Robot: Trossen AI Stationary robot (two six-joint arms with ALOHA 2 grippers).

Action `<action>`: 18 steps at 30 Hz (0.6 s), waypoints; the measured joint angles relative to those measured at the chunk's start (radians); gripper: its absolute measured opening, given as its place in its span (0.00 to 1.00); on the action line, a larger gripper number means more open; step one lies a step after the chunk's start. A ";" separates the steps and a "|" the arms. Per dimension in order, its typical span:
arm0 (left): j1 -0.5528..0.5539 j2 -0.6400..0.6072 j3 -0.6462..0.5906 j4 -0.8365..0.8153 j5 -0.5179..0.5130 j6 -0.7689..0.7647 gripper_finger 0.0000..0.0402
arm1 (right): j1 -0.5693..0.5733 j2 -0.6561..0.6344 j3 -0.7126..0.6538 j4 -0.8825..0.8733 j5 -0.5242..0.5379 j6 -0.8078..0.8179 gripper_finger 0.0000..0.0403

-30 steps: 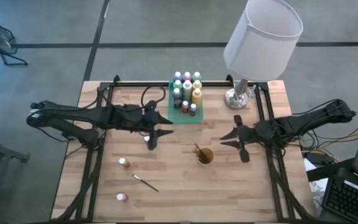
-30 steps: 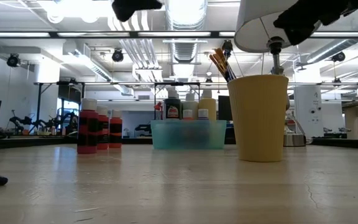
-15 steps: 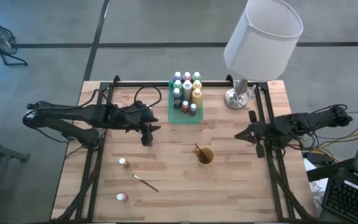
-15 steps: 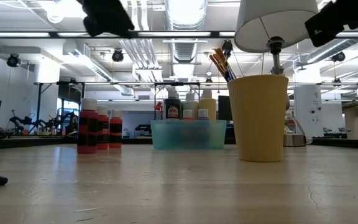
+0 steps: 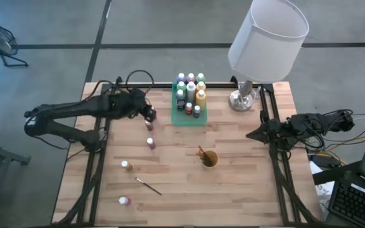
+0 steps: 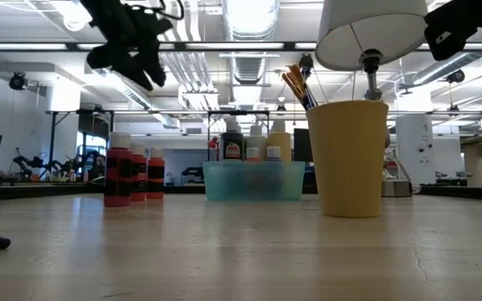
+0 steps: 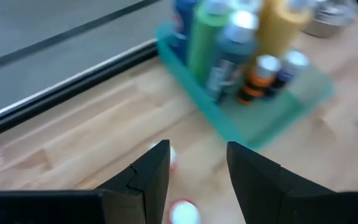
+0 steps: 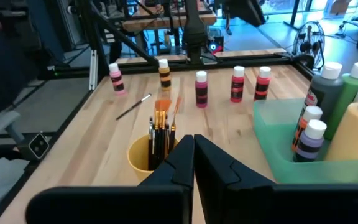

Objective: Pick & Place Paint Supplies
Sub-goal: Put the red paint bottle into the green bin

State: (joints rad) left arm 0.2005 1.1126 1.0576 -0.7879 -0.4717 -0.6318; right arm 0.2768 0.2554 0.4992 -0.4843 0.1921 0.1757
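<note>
Hovering above the wooden table [image 5: 233, 183], the left gripper [image 7: 194, 171] holds its two dark fingers parted with nothing between them. Two small red paint bottles with pale caps sit just below and ahead of the fingertips: one [image 7: 171, 158] beside the inner edge of one finger, the other [image 7: 182, 213] nearer the wrist, in the gap. Beyond the fingertips stands the translucent green rectangular tray [image 5: 189, 119], already holding upright bottles.

High view: the pair of red bottles [image 5: 149, 124] stands under the gripper, close to the tray's near wall. A third red bottle [image 5: 151, 143] stands apart, toward the table's middle. Farther off: a brown-yellow bottle [image 5: 126, 165], a pink bottle [image 5: 125, 201], and a thin dark-handled paintbrush [image 5: 148, 186] lying flat between them.

Right gripper [image 8: 193, 146]: fingers pressed together, empty, parked at the table's right edge. Ahead of its tips is the small orange-yellow cup [image 8: 143, 155] with brushes standing in it.

Step in hand, by my reading: picking one of the red pair for the tray. To do it well, centre one cap between the fingers, not straddling both. Descend straight, with the fingers flanking the bottle across the side away from its neighbour, lest that one tip. Grip the body below the cap. Free tray space remains at the front; check before lifting over.

White-shaded lamp [image 5: 268, 35] stands clear behind.
</note>
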 joint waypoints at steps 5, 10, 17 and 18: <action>0.109 0.045 0.000 -0.002 0.056 0.006 0.41 | 0.000 0.002 0.000 0.000 0.000 -0.003 0.02; 0.173 0.116 0.000 -0.002 0.108 0.028 0.41 | 0.000 0.002 0.000 0.000 0.000 -0.003 0.02; 0.206 0.187 0.000 0.002 0.113 0.056 0.41 | 0.000 0.002 0.000 0.000 0.000 -0.003 0.02; 0.207 0.197 0.000 0.002 0.113 0.058 0.41 | 0.000 0.002 0.000 0.000 0.000 -0.003 0.02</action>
State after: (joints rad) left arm 0.4075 1.3091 1.0576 -0.7858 -0.3591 -0.5735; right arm 0.2768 0.2573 0.4992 -0.4843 0.1921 0.1730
